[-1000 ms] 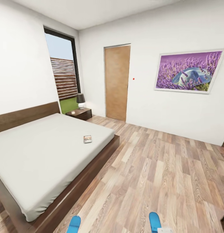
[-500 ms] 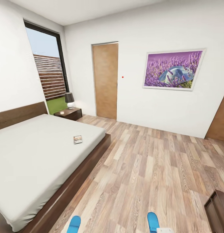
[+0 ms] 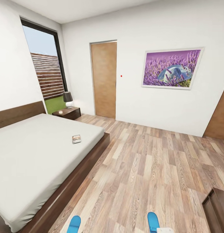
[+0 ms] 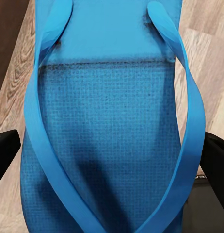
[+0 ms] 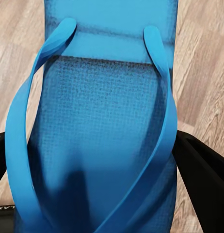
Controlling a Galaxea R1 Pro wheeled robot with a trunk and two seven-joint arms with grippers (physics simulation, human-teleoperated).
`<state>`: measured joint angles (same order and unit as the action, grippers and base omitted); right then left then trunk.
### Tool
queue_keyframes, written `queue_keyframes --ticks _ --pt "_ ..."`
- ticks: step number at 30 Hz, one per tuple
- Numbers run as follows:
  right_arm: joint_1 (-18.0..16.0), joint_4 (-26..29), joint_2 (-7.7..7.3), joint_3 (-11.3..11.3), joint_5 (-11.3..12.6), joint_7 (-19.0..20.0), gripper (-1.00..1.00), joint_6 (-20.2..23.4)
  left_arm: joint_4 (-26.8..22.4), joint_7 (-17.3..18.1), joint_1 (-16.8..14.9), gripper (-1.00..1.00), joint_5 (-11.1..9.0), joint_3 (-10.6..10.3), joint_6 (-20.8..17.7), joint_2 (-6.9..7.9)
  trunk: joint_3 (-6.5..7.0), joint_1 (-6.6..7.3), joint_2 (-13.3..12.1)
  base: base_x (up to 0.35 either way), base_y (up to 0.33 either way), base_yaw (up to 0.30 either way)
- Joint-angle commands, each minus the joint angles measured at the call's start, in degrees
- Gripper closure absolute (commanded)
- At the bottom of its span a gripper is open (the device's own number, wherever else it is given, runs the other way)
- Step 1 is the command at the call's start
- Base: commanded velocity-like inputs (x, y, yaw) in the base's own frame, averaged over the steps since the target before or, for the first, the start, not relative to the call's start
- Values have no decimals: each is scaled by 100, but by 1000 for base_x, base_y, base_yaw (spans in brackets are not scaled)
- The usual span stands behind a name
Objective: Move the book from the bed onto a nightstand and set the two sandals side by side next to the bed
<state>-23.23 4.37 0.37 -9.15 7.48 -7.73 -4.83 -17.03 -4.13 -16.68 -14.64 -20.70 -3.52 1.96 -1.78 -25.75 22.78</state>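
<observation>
Left gripper (image 4: 112, 160) clamped on sandal (image 4: 109, 121); right gripper (image 5: 100, 165) clamped on other sandal (image 5: 100, 121).

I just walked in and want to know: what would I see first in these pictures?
Probably the big bed with its light-grey mattress along the left wall, with a small book lying near its right edge. On the far wall hangs a bright purple flower picture, to the right of a wooden door. Each wrist view shows a bright-blue sandal up close, the left sandal and the right sandal, each between dark gripper fingers.
</observation>
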Motion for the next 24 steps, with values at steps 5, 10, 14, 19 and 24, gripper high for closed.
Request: queue_keyframes --ticks 5,10,14,19,24 --pt "-6 -6 -1 -46 71 -18 100 -26 -19 -35 -2 100 -52 -49 -34 6 -51 -3 13 0 0 -16" --pt "-6 -6 -2 -47 76 -18 100 -26 -19 -35 -2 100 -52 -49 -34 6 -96 -3 13 0 0 -72" --pt "-6 -6 -2 -47 77 -18 100 -26 -18 -35 -2 100 -51 -49 -34 6 -131 -3 13 0 0 -129" --pt "-6 -6 -2 -47 78 -18 100 -26 -19 -35 -2 100 -54 -49 -34 6 -174 -3 13 0 0 -156" --pt "-6 -6 1 -49 78 -18 100 -26 -19 -35 -2 100 -56 -49 -34 6 -217 -3 13 0 0 -163"
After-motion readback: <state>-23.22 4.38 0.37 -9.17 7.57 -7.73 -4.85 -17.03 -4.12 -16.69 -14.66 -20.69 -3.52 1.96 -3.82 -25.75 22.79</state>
